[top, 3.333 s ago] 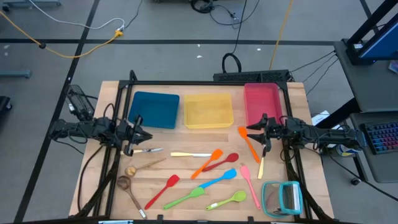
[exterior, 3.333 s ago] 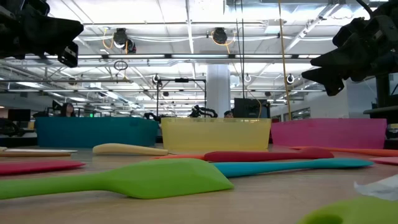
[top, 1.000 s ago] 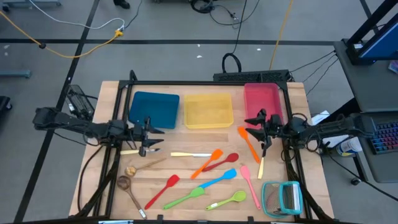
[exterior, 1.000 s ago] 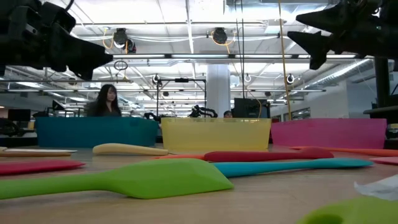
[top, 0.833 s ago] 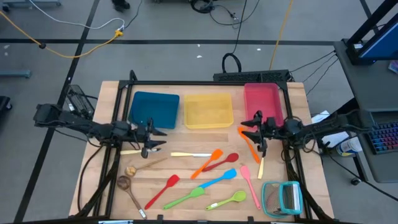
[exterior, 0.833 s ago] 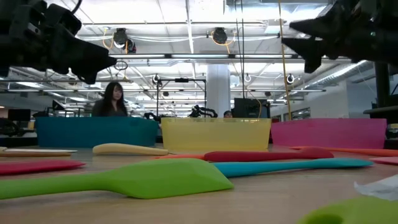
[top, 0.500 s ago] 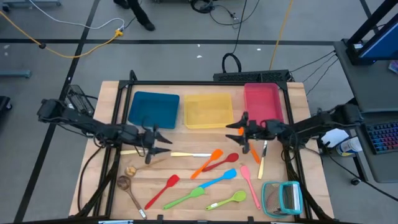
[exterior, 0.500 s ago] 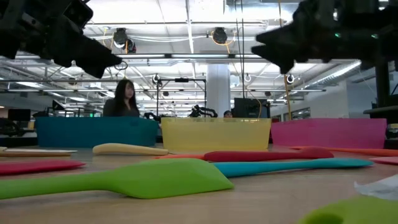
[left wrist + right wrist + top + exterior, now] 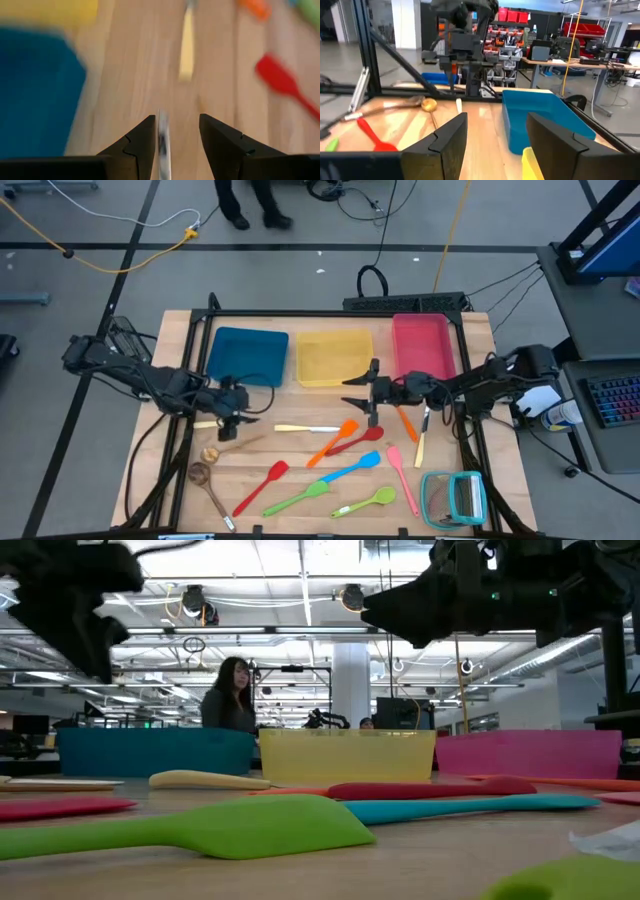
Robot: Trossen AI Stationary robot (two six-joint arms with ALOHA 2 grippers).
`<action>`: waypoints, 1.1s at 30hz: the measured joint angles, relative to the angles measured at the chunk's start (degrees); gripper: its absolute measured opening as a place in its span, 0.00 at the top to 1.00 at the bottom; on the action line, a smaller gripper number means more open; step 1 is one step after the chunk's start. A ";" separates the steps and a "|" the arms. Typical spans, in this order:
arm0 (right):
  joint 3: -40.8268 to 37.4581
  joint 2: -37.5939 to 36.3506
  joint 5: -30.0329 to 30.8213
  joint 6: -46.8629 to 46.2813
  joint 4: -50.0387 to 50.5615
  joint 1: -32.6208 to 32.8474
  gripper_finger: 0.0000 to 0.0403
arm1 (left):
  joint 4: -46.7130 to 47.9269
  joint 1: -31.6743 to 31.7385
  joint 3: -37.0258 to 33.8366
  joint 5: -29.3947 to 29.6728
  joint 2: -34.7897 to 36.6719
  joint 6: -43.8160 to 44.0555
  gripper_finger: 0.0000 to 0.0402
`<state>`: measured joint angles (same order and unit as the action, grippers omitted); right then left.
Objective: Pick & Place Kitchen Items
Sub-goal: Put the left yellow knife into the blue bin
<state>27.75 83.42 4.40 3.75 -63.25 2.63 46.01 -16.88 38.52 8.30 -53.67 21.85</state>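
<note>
Pale-handled cutlery (image 9: 162, 145) between open, empty left fingers (image 9: 141, 144), right fingers (image 9: 451, 141) open, empty

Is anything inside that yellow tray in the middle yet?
Empty. From above, the yellow tray shows only its bare floor; the spatulas and spoons, like the orange spatula, lie on the table.

A grey floor (image 9: 90, 300) crossed by dark lines and a yellow cable (image 9: 120, 245) is seen around the wooden desk (image 9: 300, 455). Beyond it, a white pillar (image 9: 351, 680), ceiling lights (image 9: 352, 597) and a person (image 9: 230, 695) are shown.
</note>
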 joint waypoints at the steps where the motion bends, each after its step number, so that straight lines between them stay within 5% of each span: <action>1: 0.00 0.10 0.00 0.79 0.09 0.00 0.51 | 2.81 -0.15 -0.08 -0.44 -0.01 1.85 0.62; 8: 0.00 0.08 0.00 3.26 -2.33 -0.03 0.51 | 16.59 -1.38 -4.52 -1.12 -0.02 11.82 0.62; 24: 0.00 0.08 -0.02 -0.05 -2.36 -3.04 0.51 | 15.35 -1.62 -6.08 -8.70 -1.26 13.39 0.62; 33: 0.00 0.08 -0.15 -0.07 -2.03 -2.99 0.51 | 15.42 -1.60 -6.08 -11.37 -12.09 8.90 0.62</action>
<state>27.75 83.50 4.25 3.68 -65.27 -0.36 61.43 -18.48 32.45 -3.08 -65.76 30.75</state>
